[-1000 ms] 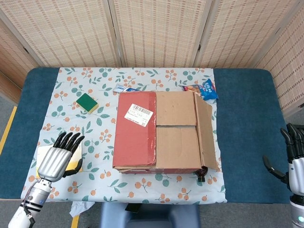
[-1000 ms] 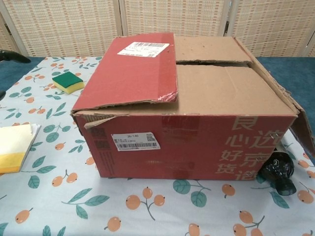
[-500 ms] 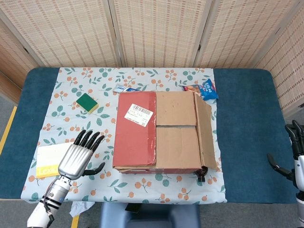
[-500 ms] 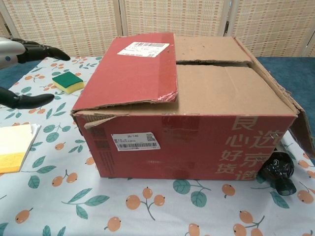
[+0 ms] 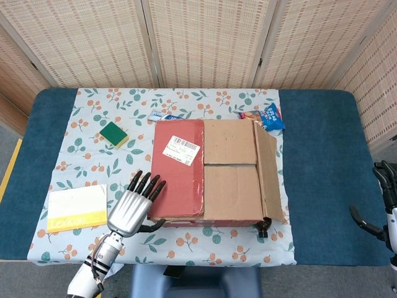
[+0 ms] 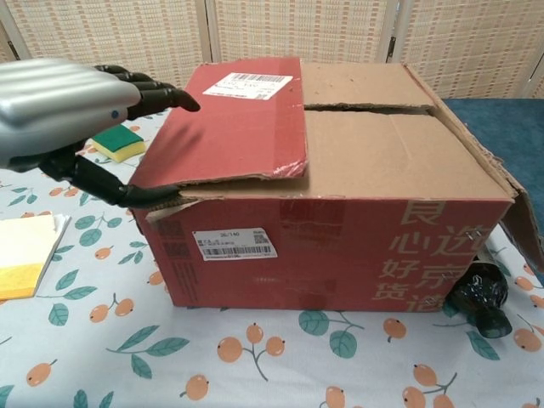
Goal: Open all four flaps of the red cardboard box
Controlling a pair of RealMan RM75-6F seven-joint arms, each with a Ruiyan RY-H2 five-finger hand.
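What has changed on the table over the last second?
The left hand moved right from the yellow pad to the red flap of the box, fingers above its edge, thumb below. The right hand drew slightly outward. The box, flaps and green sponge stayed put.

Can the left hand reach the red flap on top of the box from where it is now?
Probably yes. The left hand is already at the near left corner of the red cardboard box, fingers apart, with its thumb at the edge of the red flap. Nothing lies between them.
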